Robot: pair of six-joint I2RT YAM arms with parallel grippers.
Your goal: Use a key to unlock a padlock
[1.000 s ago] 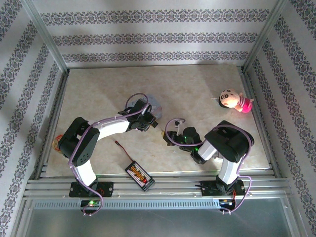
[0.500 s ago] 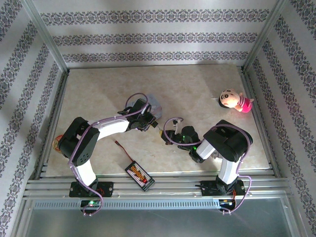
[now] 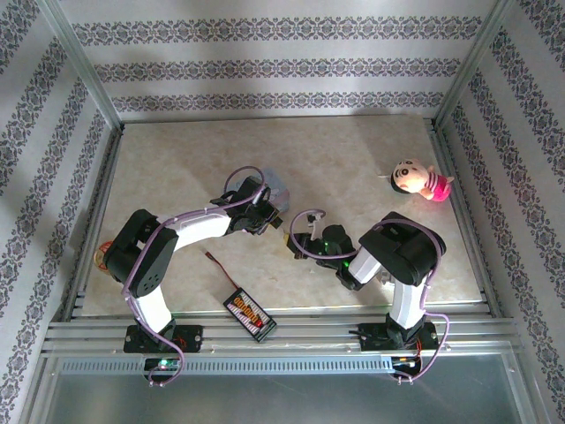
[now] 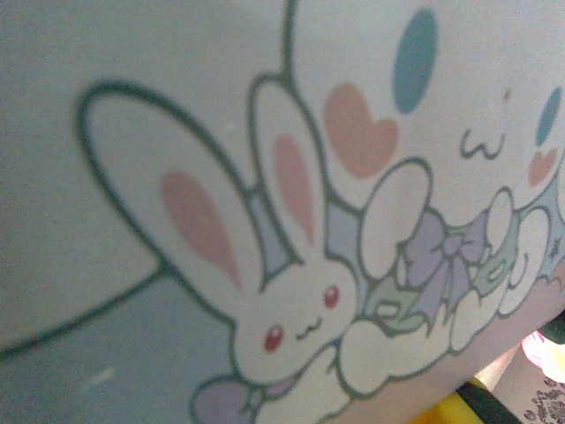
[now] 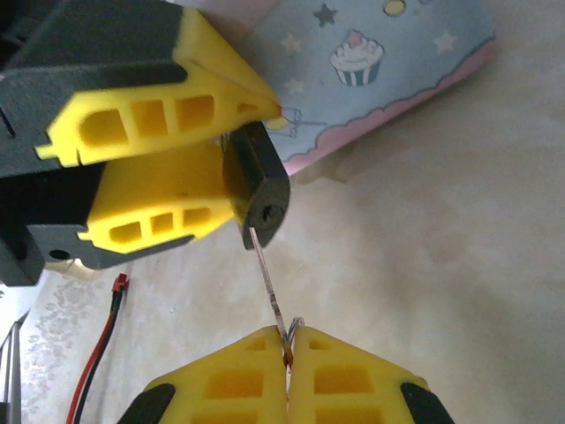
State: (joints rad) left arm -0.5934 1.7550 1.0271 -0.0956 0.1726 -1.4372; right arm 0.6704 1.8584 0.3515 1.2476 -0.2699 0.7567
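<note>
In the right wrist view the small dark padlock (image 5: 262, 185) hangs pinched between the yellow fingers of my left gripper (image 5: 252, 163), its keyhole face turned toward the camera. My right gripper (image 5: 288, 346) is shut on the thin silvery key (image 5: 269, 283). The key's tip touches the padlock's bottom face at its edge, just beside the keyhole. From above, the left gripper (image 3: 275, 221) and right gripper (image 3: 296, 243) nearly meet at the middle of the table. The shackle is hidden behind the left fingers.
A light-blue cartoon tin (image 3: 275, 187) lies right behind the left gripper, and its printed lid (image 4: 265, 221) sits close under the left wrist camera. A black battery pack with wires (image 3: 250, 314) lies near the front. A pink doll (image 3: 419, 181) sits at the far right.
My right gripper has moved left toward the left gripper, bringing the key up to the padlock. The left arm has barely shifted.
</note>
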